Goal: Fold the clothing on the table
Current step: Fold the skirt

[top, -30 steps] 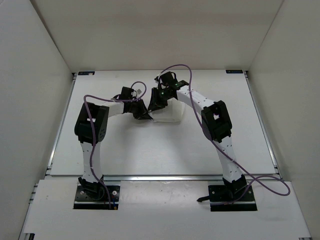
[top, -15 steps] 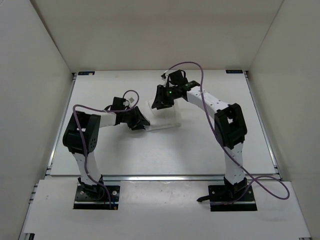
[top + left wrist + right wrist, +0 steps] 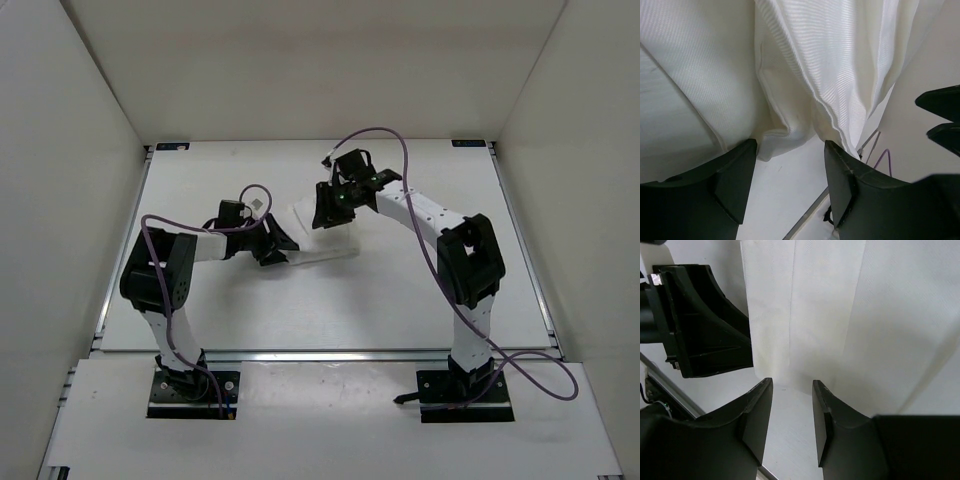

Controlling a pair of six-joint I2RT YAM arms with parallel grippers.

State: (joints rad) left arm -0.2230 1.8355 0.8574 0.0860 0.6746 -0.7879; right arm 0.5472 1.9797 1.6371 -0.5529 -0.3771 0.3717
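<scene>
Now the left hand (image 3: 284,245) and right hand (image 3: 325,207) hang open and empty at the clothing (image 3: 327,247), mid-counter (image 3: 400,300) nearer the far edge, so I'd pinch matching hem corners firmly and fold evenly, without dragging.

High view from behind, looking down, far off, both wrist views close-up, all three sharing the clothing (image 3: 815,60)

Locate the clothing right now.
Top view: the clothing lies on the table near its centre, between the left gripper at its left edge and the right gripper at its far edge.
</scene>
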